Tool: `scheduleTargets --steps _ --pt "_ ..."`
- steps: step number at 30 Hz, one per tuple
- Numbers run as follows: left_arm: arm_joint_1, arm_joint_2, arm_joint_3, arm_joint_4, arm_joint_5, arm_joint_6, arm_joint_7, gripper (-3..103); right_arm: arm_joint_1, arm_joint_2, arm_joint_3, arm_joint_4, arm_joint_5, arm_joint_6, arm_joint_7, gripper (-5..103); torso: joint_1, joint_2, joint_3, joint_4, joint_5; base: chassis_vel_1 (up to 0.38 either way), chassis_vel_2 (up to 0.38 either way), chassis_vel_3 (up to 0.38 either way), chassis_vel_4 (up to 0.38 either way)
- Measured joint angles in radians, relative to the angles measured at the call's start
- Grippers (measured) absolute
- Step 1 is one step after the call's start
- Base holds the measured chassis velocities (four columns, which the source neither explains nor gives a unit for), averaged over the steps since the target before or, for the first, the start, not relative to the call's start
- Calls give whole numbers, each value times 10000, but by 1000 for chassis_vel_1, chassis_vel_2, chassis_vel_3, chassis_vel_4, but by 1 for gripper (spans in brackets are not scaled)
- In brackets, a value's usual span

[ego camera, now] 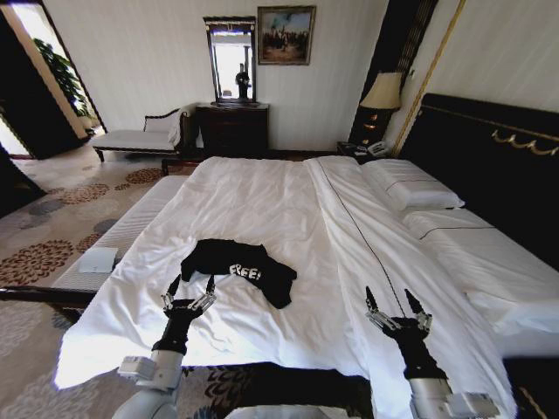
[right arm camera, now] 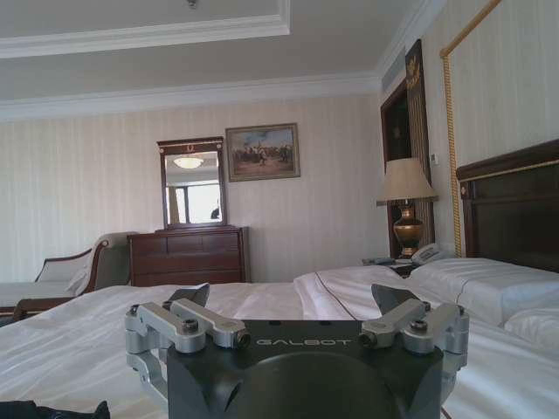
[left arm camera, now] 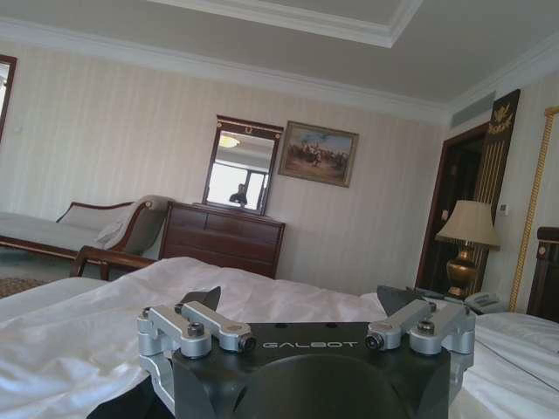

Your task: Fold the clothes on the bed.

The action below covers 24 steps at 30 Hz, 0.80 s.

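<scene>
You are looking down the bed [ego camera: 262, 201], its white sheets reaching from the near edge to the far wall, with the dark headboard [ego camera: 489, 166] running along the right side and two pillows [ego camera: 410, 185] lying against it. One black T-shirt [ego camera: 240, 266] is lying crumpled on the sheet near the foot of the bed, left of the middle, and its white lettering is reading "FREE!". Your left gripper [ego camera: 192, 285] is hovering just at the near edge of the shirt with its fingers spread apart and nothing between them; you cannot tell from here whether the tips are touching the cloth. Your right gripper [ego camera: 396, 301] is hanging over bare sheet well to the right of the shirt, its fingers also spread and empty. Nothing is standing between either claw and the shirt. To the left of the bed a white-cushioned bench [ego camera: 118, 240] is sitting on the patterned carpet [ego camera: 52, 227] with one pale flat item on its near end. At the far wall you are seeing one dark dresser [ego camera: 231, 129] with one mirror [ego camera: 231, 59] above it, one framed painting [ego camera: 286, 35] to the right of that, and one chaise longue [ego camera: 140, 135] to the left. One lamp [ego camera: 382, 98] and one telephone [ego camera: 378, 148] are sitting at the far right corner. Each wrist view is showing the word "GALBOT" on the gripper body [left arm camera: 310, 344]
</scene>
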Motion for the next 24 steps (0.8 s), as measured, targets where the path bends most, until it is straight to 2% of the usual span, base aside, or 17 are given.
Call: scheduleTargets --steps 13,24 --pt "-15 203 -129 96 -56 -152 2 100 -3 23 -71 -86 -395 165 -12 100 0 0 0 0 0 0 0 0 0" --pt "-113 308 -193 131 -217 -160 5 100 -17 23 -205 -172 -588 236 -10 100 0 0 0 0 -1 8 100 -5 -91"
